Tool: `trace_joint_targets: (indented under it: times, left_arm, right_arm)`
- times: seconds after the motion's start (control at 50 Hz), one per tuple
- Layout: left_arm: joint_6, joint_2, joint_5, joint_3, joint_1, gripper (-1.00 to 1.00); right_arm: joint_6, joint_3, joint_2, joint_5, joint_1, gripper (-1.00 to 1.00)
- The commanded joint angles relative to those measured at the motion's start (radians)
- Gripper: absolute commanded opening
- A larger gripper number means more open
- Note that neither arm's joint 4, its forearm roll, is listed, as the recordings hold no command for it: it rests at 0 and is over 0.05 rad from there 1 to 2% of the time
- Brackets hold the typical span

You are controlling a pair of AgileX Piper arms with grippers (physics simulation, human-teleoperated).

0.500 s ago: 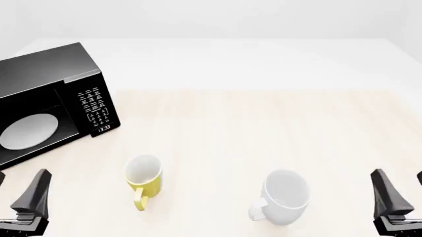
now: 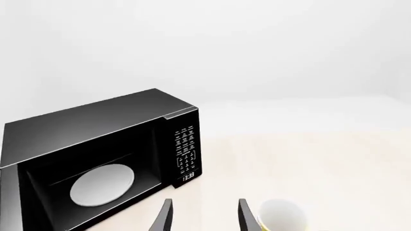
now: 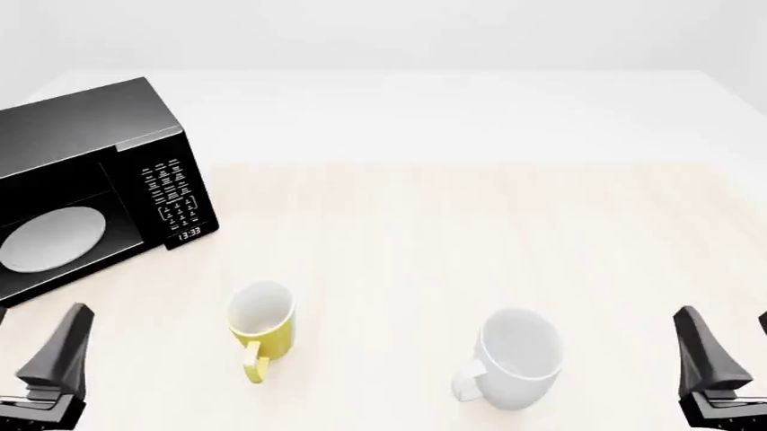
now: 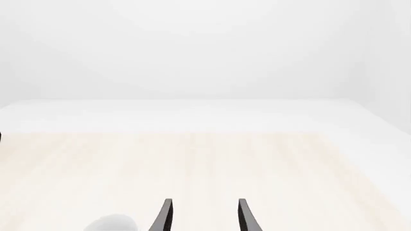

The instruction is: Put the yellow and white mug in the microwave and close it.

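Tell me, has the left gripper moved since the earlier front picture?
Yes, slightly. The left gripper now sits a little higher and further left in the front view, nearer the microwave.

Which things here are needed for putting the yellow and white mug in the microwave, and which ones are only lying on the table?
Needed:
- yellow and white mug, standing upright
- microwave, cavity open, turntable plate inside

Only lying about:
- white mug, also upright, to the right of the yellow one
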Motion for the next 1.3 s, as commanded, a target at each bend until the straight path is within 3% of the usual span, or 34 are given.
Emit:
trace_joint_targets:
  times: [0.02, 0.54, 0.82, 1.04, 1.3]
  left_arm:
    - [0.035, -0.002, 0.051, -0.065, -0.056, 1.00]
    - [-0.027, -0.002, 0.395, -0.285, -0.167, 1.00]
    - [-0.057, -0.001, 0.526, -0.310, -0.268, 1.00]
    - [-0.054, 0.061, 0.531, -0.300, -0.291, 1.00]
    - [-0.101, 0.280, 0.422, -0.329, -0.324, 1.00]
  right_arm:
    - [0.000, 0.000, 0.001, 0.000, 0.000, 1.00]
    - [0.000, 0.000, 0.001, 0.000, 0.000, 1.00]
    - [0.000, 0.000, 0.001, 0.000, 0.000, 1.00]
    - [0.000, 0.000, 0.001, 0.000, 0.000, 1.00]
    - [0.000, 0.000, 0.001, 0.000, 0.000, 1.00]
